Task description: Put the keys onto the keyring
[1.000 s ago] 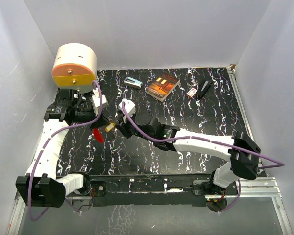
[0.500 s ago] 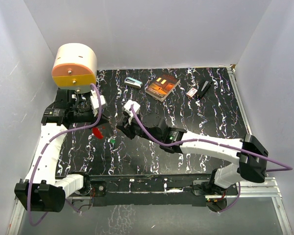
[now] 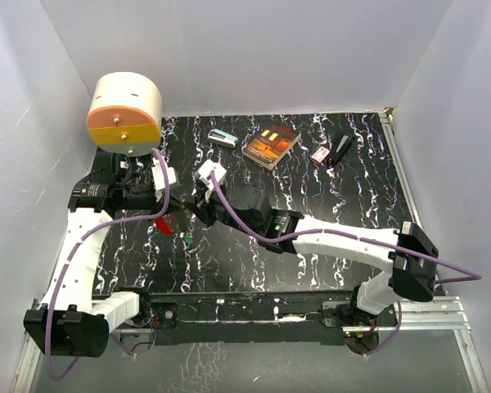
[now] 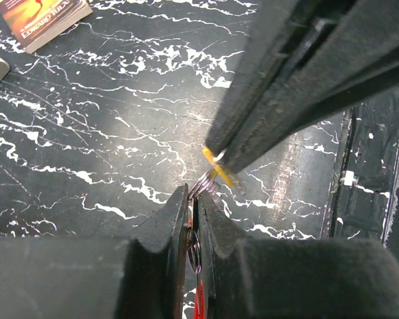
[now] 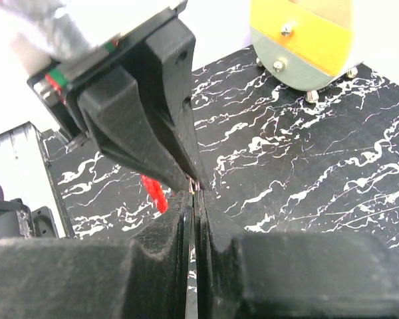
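Note:
My left gripper [image 3: 172, 214] [image 4: 192, 198] is shut on the metal keyring [image 4: 194, 247], which stands edge-on between its jaws. A red key [image 3: 165, 226] [image 4: 199, 307] [image 5: 154, 193] hangs from the ring below it. My right gripper [image 3: 186, 211] [image 5: 194, 198] is shut on a yellow key [image 4: 217, 170] and holds its tip against the ring's coil, right at the left fingertips. A green key [image 3: 188, 240] hangs from the ring too, just below the grippers. A pink key is not in view.
A round beige and orange drum [image 3: 124, 110] [image 5: 306, 40] stands at the back left, close behind the left arm. A book [image 3: 270, 143], a teal-and-white box [image 3: 222, 137], a red-and-white box [image 3: 320, 154] and a black object [image 3: 340, 150] lie along the back.
The grippers drew apart half a second ago and the green key came into view. The right gripper has now moved back left to meet the left gripper at the ring.

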`<state>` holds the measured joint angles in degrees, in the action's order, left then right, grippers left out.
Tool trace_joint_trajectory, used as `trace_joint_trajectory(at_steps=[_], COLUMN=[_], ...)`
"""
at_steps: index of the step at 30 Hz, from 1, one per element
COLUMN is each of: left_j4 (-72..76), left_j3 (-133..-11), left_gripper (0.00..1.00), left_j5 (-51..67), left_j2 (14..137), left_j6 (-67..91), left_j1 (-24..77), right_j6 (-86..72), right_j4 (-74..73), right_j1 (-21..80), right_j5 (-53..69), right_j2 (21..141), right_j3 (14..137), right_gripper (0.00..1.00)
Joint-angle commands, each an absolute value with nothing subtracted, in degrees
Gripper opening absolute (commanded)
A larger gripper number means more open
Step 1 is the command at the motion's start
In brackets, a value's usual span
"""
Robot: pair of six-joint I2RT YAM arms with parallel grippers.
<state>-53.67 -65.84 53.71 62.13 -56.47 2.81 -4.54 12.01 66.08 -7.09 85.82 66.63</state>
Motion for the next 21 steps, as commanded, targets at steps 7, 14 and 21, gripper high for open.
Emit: trace_joint_trajectory(at_steps=[7, 14, 21], left_j4=[-58.61, -58.12, -58.45], left_j3=[-66.20, -66.53, -66.26], left_gripper=[0.00, 0.00, 0.00], left_j5=[59.85, 58.59, 58.01], left_j2=[60.69, 60.86, 61.00], left_j6=[-63.45, -64.01, -66.13], left_j1=[2.71, 2.65, 2.71], right_j6=[-3.78, -4.10, -4.30], right_j4=[13.23, 11.96, 11.57], right_j1=[67.42, 68.49, 69.15], right_j5=[-9.11, -10.95, -11.88], right_j2=[87.73, 86.67, 83.54], right_j3=[72.18, 70.85, 68.04], right_gripper=[0.08, 0.08, 0.08])
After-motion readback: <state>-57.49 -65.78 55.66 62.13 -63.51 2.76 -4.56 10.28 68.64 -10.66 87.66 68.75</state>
